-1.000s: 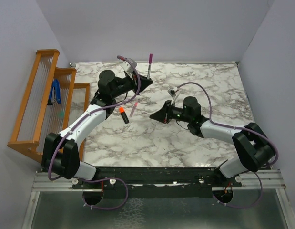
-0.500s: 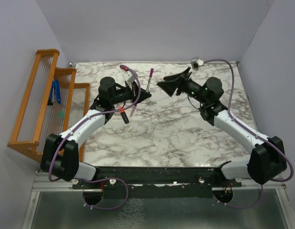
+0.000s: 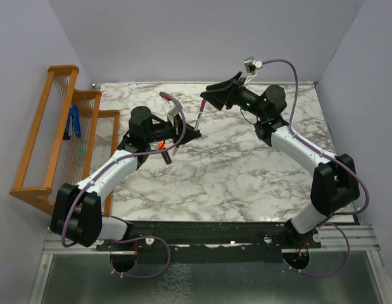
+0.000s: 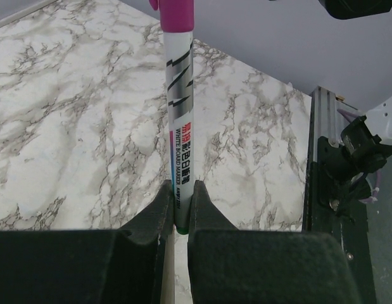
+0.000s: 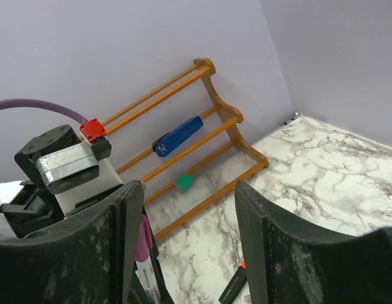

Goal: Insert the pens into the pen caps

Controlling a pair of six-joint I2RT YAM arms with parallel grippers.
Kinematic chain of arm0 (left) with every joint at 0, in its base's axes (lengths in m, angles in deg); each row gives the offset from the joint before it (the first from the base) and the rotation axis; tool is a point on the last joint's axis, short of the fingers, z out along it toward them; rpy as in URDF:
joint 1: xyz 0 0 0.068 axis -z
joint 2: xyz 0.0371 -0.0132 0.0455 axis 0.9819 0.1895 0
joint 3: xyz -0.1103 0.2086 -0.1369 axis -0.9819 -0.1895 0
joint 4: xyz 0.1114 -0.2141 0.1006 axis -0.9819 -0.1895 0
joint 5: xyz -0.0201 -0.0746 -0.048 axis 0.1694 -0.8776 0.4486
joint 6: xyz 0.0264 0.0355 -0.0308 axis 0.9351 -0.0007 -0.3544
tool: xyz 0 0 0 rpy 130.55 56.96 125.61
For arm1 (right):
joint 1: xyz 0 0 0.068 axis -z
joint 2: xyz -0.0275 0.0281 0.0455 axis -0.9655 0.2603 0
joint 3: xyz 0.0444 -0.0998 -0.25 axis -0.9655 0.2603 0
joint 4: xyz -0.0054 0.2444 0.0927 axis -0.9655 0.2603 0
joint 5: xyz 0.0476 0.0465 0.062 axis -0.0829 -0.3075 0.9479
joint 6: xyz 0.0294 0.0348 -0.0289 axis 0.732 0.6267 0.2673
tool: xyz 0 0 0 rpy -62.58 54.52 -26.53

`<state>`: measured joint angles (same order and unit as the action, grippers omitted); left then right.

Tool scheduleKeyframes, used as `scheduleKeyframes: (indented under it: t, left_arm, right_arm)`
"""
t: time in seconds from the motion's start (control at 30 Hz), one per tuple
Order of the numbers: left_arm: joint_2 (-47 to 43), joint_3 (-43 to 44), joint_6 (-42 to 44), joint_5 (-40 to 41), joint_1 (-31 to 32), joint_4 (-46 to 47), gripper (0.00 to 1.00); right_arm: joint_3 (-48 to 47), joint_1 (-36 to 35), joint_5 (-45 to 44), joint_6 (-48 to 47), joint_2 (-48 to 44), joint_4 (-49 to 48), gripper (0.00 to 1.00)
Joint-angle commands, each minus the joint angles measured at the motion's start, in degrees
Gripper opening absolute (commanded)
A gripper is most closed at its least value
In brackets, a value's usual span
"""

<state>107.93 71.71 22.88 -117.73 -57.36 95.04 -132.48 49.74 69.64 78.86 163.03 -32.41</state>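
The thin pen (image 4: 180, 126), white and grey with printed lettering on its barrel, stands nearly upright above the table (image 4: 69, 126) with a magenta cap (image 4: 177, 12) on its top end; whether the cap is pushed fully home cannot be told; the pen's lower end is pinched between the two black fingers (image 4: 208, 209) of the left hand (image 4: 180, 206), which is closed tight on it, the barrel filling the narrow slit between the jaws; the right hand (image 3: 207, 98) hovers just beside the capped top, toward the far edge of the table, with its jaws spread well apart and nothing between them; in the right wrist view the cap shows low down against the inner side of one finger, though whether they touch cannot be told; nearer the arm bases, under the left arm, the short black marker (image 3: 164, 154) lies flat on the marble table with its orange tip pointing away from the bases; a pale pink pen (image 3: 177, 144) lies just beside it, partly hidden by the left arm's purple cable; off the table's left side stands a stepped wooden rack (image 3: 56, 126), a blue-handled tool (image 3: 74, 121) resting on one shelf and a small green thing (image 5: 183, 182) on a lower one.
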Motion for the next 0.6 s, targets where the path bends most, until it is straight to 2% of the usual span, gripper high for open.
scheduleKeyframes:
  t: [0.0,0.57]
  left_arm:
    - [-0.26,0.03,0.82,-2.44,0.08,0.63,0.00]
    - [0.82,0.50,0.80,-0.96,0.08,0.57,0.00]
  right_arm:
    - [-2.62,-0.32,3.90,2.41,1.04,-3.62,0.63]
    - [-1.39,-1.35,8.85,3.97,1.84,-3.63,0.57]
